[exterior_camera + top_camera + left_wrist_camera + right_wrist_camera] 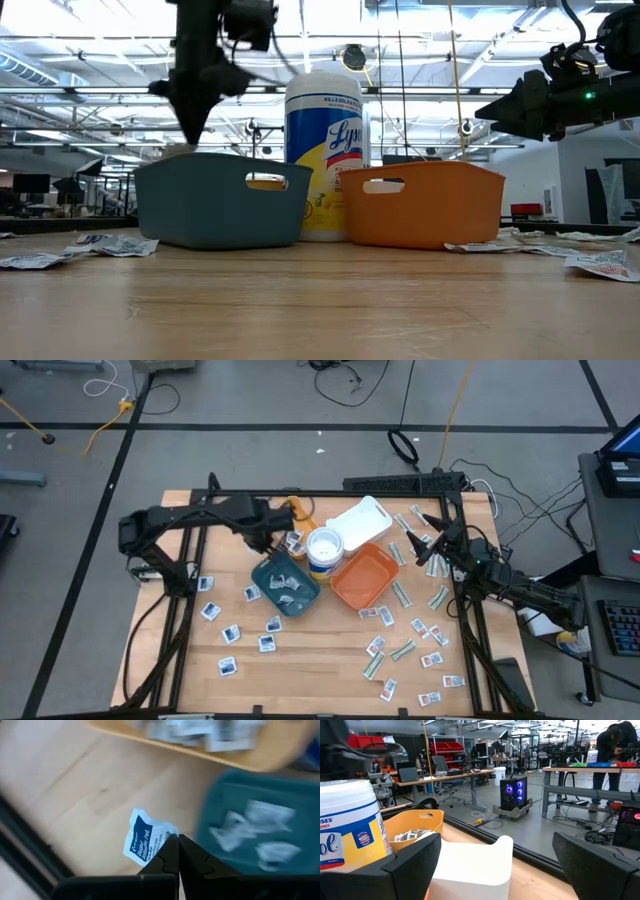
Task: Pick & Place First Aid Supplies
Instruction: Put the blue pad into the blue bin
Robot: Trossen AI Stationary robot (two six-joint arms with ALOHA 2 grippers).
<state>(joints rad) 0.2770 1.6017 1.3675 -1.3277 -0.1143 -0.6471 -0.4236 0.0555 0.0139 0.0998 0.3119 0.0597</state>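
My left gripper [177, 839] [272, 541] points down over the table beside the teal tray [286, 586] [260, 815], shut on a white packet with blue print [144, 839]. A few packets lie in the teal tray. Many more first aid packets lie flat on the wood: white-blue ones at the left [231, 632], green-white strips and red-marked ones at the right [403, 650]. My right gripper [428, 548] [495, 870] hovers open and level at the table's right side, with nothing between its fingers. My left gripper pinches the packet by one edge [163, 845] between its two fingertips, coming from above and pointing down. The packet sticks out sideways from the fingertips, slightly crumpled, lifted clear of the wooden table top.
A Lysol tub [323, 550] [323, 150] stands between the teal tray and an orange tray [365, 577] [425, 205]. A white tray [362, 522] [470, 865] lies behind them. A yellow tray with packets [415, 826] [200, 737] sits near the left arm. A black frame borders the table.
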